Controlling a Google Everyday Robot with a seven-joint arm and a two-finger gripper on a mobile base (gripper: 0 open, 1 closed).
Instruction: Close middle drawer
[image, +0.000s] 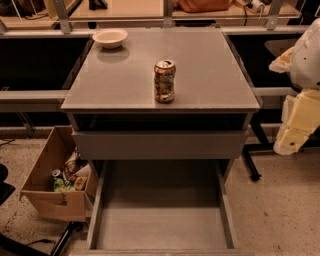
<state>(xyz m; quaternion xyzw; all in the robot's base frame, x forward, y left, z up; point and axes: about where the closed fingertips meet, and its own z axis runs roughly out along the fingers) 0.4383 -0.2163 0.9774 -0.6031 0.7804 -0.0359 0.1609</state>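
The middle drawer of the grey cabinet is pulled far out toward me. Its wide shallow tray is bare, and its flat front runs along the bottom edge of the view. Above it a grey drawer front stands slightly out, with a dark gap under the cabinet top. My gripper hangs at the right edge of the view, to the right of the cabinet and above the floor. It is apart from the drawer and touches nothing.
On the cabinet top stand a drink can in the middle and a pale bowl at the back left. A cardboard box of rubbish sits on the floor left of the open drawer. A black stand foot is on the right.
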